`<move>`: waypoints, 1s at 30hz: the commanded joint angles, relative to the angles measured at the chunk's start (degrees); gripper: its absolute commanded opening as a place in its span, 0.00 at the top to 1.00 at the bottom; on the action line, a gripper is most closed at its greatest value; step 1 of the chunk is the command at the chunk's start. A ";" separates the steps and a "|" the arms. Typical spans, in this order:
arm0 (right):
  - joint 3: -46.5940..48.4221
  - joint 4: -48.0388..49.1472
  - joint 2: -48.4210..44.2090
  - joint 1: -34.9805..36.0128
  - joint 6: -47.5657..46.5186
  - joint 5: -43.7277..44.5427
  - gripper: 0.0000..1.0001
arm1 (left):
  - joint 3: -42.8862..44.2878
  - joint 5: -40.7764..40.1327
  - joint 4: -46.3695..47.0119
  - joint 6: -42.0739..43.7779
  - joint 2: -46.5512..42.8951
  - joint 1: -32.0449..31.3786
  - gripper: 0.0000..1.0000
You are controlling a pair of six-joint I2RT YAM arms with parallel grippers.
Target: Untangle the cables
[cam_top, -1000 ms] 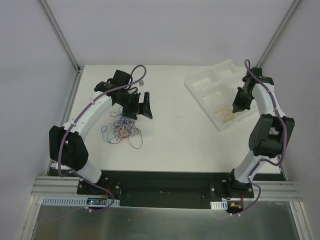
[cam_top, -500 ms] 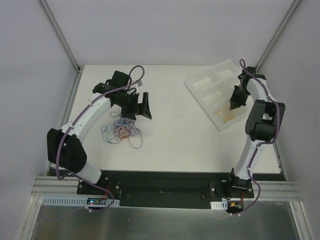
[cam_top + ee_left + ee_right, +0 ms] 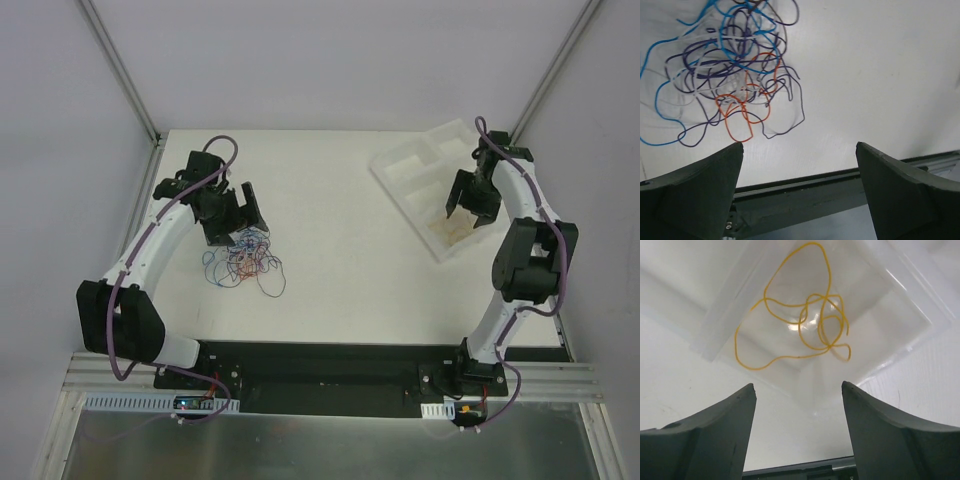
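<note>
A tangle of blue, purple, orange and white cables (image 3: 243,258) lies on the white table, left of centre. My left gripper (image 3: 235,222) hovers just behind it, open and empty. In the left wrist view the tangle (image 3: 740,65) fills the upper left, beyond the wide-apart fingers of the left gripper (image 3: 800,145). A single yellow cable (image 3: 801,320) lies loose in a compartment of the white tray (image 3: 715,325). My right gripper (image 3: 797,385) is open above it and holds nothing. From the top view the right gripper (image 3: 467,214) hangs over the yellow cable (image 3: 455,229).
The white tray (image 3: 395,175) with several compartments sits at the back right, angled toward the table's right edge. Grey walls and metal frame posts enclose the table. A black rail (image 3: 805,187) runs along the near edge.
My right gripper has opened and let go of the yellow cable, which now lies in the tray. The left arm has swung left and its gripper now sits behind the tangle.
</note>
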 commanded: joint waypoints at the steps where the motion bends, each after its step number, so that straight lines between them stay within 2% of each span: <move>1: -0.24 -5.32 -8.80 1.28 -0.04 4.03 0.28 | -2.13 -5.55 -0.45 -4.00 -3.73 2.04 0.07; 2: -0.50 -6.02 -10.29 1.81 0.14 4.47 0.27 | -2.74 -6.35 -0.19 -3.83 -3.91 2.13 0.08; 3: -1.72 -6.12 -11.96 2.77 0.14 4.39 0.27 | -3.79 -6.18 -0.10 -3.22 -3.65 2.13 0.15; 4: -2.87 -5.86 -14.33 4.08 0.31 3.95 0.27 | -4.50 -5.31 0.25 -2.51 -2.78 2.13 0.29; 6: -6.29 -4.54 -18.55 8.03 0.32 0.54 0.27 | -5.91 -1.71 0.17 -0.84 0.20 2.04 0.46; 8: -10.68 -2.26 -22.86 12.69 2.49 -4.90 0.27 | -6.53 -0.47 -0.18 0.39 3.54 0.90 0.51; 11: -16.31 0.30 -27.61 19.72 4.09 -8.26 0.27 | -7.06 -3.62 -0.80 -0.04 6.02 -2.52 0.46; 14: -19.13 -0.14 -28.15 23.95 2.87 -8.71 0.27 | -9.94 -3.98 -0.45 -4.51 5.24 -4.11 0.30; 16: -20.62 -0.58 -28.06 25.01 2.43 -8.71 0.28 | -12.84 -3.98 2.00 -6.63 4.44 -4.99 0.25; 18: -22.03 -0.14 -28.76 25.36 2.43 -9.06 0.28 | -16.18 -3.81 5.68 -8.82 4.35 -5.08 0.27; 22: -23.88 1.26 -30.60 25.72 3.13 -9.76 0.28 | -19.18 -4.86 10.62 -13.48 5.58 -5.17 0.41; 26: -24.59 1.35 -32.01 25.81 3.13 -9.67 0.28 | -22.34 -8.46 12.81 -19.81 3.31 -6.40 0.45; 30: -25.55 1.36 -33.51 25.72 3.48 -9.59 0.28 | -27.09 -9.87 17.91 -21.75 1.98 -6.49 0.51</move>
